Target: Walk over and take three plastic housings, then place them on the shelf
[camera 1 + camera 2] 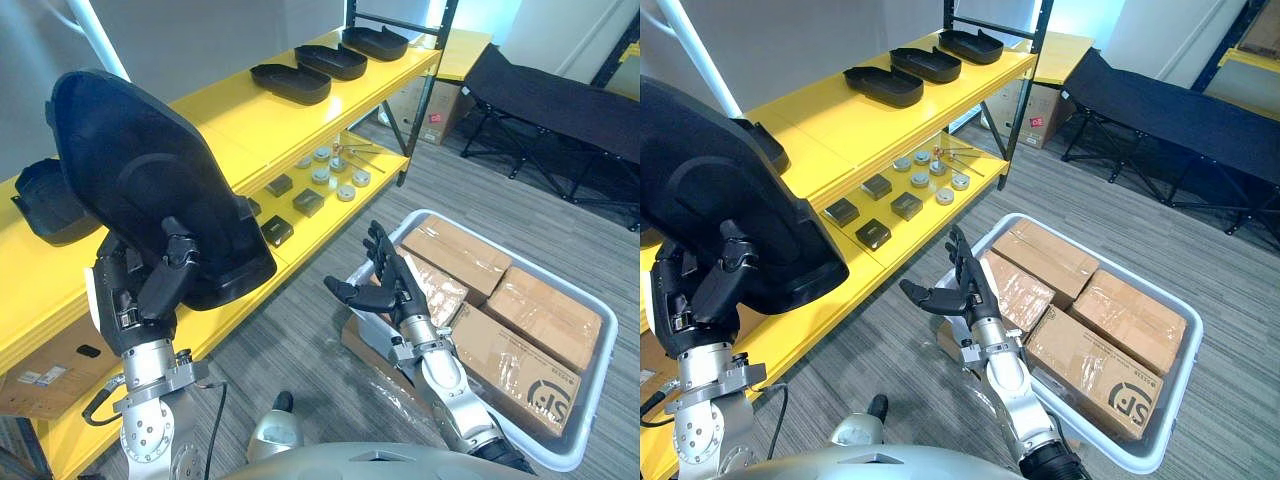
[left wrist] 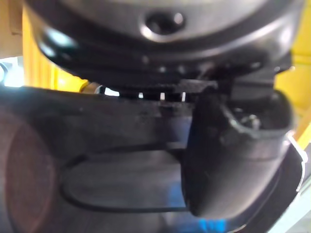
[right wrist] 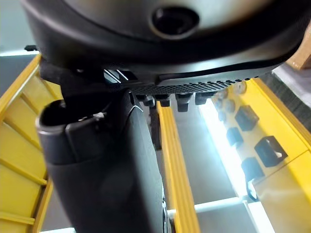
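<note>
My left hand is shut on a large black plastic housing, held upright in front of the yellow shelf; its thumb presses on the housing's surface. Three black housings lie in a row on the shelf's top level toward the far end. One more black housing rests on the top level at the near left, partly hidden by the held one. My right hand hangs open and empty over the floor, between the shelf and a white bin.
A white bin of cardboard boxes stands on the floor at my right. Small metal and black parts lie on the shelf's lower level. A black folding cot stands at the far right. Boxes sit beyond the shelf.
</note>
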Controlling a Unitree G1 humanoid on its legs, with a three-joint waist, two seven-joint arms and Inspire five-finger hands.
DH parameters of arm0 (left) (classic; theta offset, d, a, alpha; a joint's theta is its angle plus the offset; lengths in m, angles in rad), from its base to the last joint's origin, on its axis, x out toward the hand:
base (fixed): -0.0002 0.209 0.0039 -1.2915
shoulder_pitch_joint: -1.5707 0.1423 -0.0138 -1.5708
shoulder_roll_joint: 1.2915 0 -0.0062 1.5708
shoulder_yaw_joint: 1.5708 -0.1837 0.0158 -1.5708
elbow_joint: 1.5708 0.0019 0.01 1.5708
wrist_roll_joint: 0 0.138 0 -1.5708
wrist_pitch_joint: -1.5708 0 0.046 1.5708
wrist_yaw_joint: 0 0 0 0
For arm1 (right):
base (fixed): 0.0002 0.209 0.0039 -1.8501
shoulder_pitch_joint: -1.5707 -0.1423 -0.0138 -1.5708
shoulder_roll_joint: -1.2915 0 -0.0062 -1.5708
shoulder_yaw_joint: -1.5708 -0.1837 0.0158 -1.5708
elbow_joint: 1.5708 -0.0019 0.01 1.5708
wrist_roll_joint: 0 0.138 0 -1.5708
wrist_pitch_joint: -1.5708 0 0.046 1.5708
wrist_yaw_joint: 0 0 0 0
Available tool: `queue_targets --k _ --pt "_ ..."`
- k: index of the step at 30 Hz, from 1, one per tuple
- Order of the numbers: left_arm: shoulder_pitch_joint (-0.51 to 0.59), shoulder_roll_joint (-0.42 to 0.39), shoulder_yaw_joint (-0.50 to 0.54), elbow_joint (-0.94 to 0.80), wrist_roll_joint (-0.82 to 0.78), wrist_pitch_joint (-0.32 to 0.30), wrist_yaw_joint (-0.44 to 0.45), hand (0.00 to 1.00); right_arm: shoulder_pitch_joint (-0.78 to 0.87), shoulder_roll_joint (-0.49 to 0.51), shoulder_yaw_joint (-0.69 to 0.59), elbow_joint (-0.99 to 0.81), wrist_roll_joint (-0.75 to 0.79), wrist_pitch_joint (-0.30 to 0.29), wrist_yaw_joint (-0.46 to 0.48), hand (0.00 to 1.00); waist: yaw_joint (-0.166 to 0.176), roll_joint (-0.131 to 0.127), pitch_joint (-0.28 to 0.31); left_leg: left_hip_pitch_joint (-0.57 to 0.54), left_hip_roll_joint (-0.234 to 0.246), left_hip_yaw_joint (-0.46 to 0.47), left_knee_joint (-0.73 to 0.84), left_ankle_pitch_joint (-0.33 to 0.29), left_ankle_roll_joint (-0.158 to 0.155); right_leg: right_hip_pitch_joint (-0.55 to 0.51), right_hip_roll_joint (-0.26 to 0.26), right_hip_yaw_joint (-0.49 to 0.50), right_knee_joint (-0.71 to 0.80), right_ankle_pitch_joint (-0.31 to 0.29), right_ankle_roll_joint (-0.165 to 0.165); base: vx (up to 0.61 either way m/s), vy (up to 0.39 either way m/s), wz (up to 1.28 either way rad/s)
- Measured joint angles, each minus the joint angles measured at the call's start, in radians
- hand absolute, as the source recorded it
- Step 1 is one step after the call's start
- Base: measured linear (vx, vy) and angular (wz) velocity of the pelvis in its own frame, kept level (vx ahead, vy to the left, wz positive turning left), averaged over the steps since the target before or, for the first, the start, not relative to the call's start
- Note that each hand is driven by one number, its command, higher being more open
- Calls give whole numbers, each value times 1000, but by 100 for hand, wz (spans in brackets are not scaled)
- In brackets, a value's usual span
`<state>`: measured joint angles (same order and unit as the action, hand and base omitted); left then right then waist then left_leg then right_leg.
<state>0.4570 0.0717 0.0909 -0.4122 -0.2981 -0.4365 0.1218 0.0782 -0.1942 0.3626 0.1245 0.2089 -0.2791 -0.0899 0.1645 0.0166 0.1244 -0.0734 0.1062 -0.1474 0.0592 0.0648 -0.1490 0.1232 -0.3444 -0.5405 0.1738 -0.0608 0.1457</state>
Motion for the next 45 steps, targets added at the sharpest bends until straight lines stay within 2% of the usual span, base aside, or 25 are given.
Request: queue_targets --k 2,3,6,8,12,14,17,19,22,24,26,27,28,29,30,31,32,34,35,37,39,41,43,44,45 --pt "-30 39 -3 5 10 0 -34 0 -7 -7 -1 0 -6 -2 -7 100 -14 -10 5 -6 -13 -52 -7 11 -4 -23 21 95 56 -79 -7 -47 -72 71" --pt "-37 49 -3 5 12 0 -39 0 -9 -7 -1 0 -6 -3 -7 100 -12 -11 5 -6 -13 -60 -17 16 -4 -25 25 100 59 -88 4 -27 -90 40" --pt "-57 55 -23 7 27 0 -36 0 -33 -18 -2 0 -7 -15 -7 100 -2 -6 8 -48 -4 -93 -30 40 -6 -32 46 67 40 -79 16 4 -71 40" --pt "-66 54 -45 15 34 1 -16 0 -67 -28 -19 0 -6 -15 -6 100 -2 -5 32 -68 0 -103 -33 68 -11 -17 65 45 14 -56 42 36 -54 36" --pt "-62 43 -49 52 22 2 -24 0 -63 -27 -70 -10 -6 -20 -4 100 -5 9 57 -63 7 -94 -33 88 -4 23 84 -5 0 -61 35 -21 -25 35" --pt "-59 42 -56 72 10 2 -32 0 -37 -29 -106 -31 -6 -25 -4 100 -7 21 77 -65 7 -35 -33 107 25 33 83 -30 11 -82 18 -94 6 39" --pt "-54 43 -64 95 -8 -12 -38 0 -22 -47 -144 -43 -5 -63 -1 100 -20 31 123 -125 11 68 2 95 121 -24 48 -39 97 -123 25 -132 44 30" --pt "-57 43 -68 104 -9 -21 -22 0 -50 -54 -159 -43 -5 -83 -3 100 -27 32 151 -173 7 146 52 90 118 -81 3 -21 162 -139 38 -64 96 2" --pt "-89 44 -68 121 -6 -23 13 0 -118 -45 -165 -43 -5 -84 -13 100 -29 17 195 -224 -21 178 190 19 96 -101 -53 14 214 -147 54 33 137 -16" --pt "-120 44 -69 143 -5 -23 30 0 -137 -23 -166 -44 -5 -84 -28 100 -28 6 203 -238 -46 188 294 -52 101 -67 -89 19 224 -156 77 79 179 1" --pt "-127 47 -62 129 -4 -22 41 0 -119 15 -171 -64 -6 -87 -29 100 -19 -5 201 -235 -76 208 411 -163 116 16 -121 0 187 -157 82 133 220 3" --pt "-127 49 -60 123 -4 -21 42 0 -111 26 -174 -64 -6 -90 -29 100 -16 -15 195 -232 -87 219 420 -185 115 30 -132 -5 177 -151 70 221 280 18" --pt "-138 47 -53 116 1 -21 42 0 -92 40 -178 -69 -8 -100 -28 100 -19 -13 183 -227 -98 226 428 -211 122 15 -149 22 239 -99 -16 207 264 30" --pt "-140 47 -42 100 28 -19 46 0 -83 46 -176 -69 -8 -102 -28 100 -22 -8 180 -210 -104 227 411 -219 134 -52 -168 84 346 -20 -129 274 341 30" --pt "-135 49 -23 85 43 -18 51 0 -82 53 -173 -69 -10 -102 -26 100 -23 -12 179 -189 -111 224 387 -222 146 -98 -180 128 418 59 -178 207 257 19" --pt "-136 54 -14 79 59 -17 57 0 -82 57 -172 -69 -20 -102 -23 100 -27 -12 178 -172 -116 214 371 -220 156 -131 -181 164 463 108 -176 289 228 27" --pt "-142 69 0 72 74 -16 74 0 -84 76 -174 -69 -45 -103 -16 100 -39 -14 176 -137 -120 176 336 -217 179 -182 -152 214 584 50 -113 323 145 39" --pt "-145 67 18 60 71 -15 99 0 -98 78 -173 -70 -51 -103 -7 100 -41 -9 173 -57 -124 138 272 -215 194 -221 -58 205 643 -99 -112 330 113 46" --pt "-145 64 25 57 71 -15 100 0 -105 75 -175 -70 -58 -103 -9 100 -39 -8 171 -32 -126 129 253 -213 194 -229 -34 188 622 -126 -116 338 88 46" --pt "-157 63 33 54 70 -13 118 0 -152 50 -195 -77 -83 -113 -21 100 -45 9 150 20 -130 73 209 -210 194 -298 73 170 452 -167 -132 355 38 78" --pt "-193 56 21 58 70 -13 117 0 -184 21 -233 -118 -84 -139 -55 100 -72 26 145 33 -138 -24 195 -213 192 -377 158 285 297 -143 -95 266 -52 140" --pt "-218 57 6 71 70 -13 114 0 -179 7 -283 -176 -83 -147 -82 100 -94 14 138 63 -164 -108 203 -226 167 -374 193 399 195 -92 -36 411 -230 177" --pt "-229 75 7 86 69 -13 112 0 -178 -3 -317 -219 -76 -158 -89 100 -109 -38 108 82 -202 -118 236 -274 112 -335 174 454 97 123 -78 381 -306 159" --pt "-230 55 1 104 70 -12 103 0 -193 -42 -333 -220 -62 -187 -86 100 -109 7 91 74 -149 -81 286 -329 106 -293 194 386 97 76 -88 236 -207 94" --pt "-224 51 2 104 68 -9 97 0 -201 -57 -339 -222 -54 -192 -84 100 -110 26 81 61 -118 -49 299 -335 100 -275 210 363 81 76 -91 276 -217 105"
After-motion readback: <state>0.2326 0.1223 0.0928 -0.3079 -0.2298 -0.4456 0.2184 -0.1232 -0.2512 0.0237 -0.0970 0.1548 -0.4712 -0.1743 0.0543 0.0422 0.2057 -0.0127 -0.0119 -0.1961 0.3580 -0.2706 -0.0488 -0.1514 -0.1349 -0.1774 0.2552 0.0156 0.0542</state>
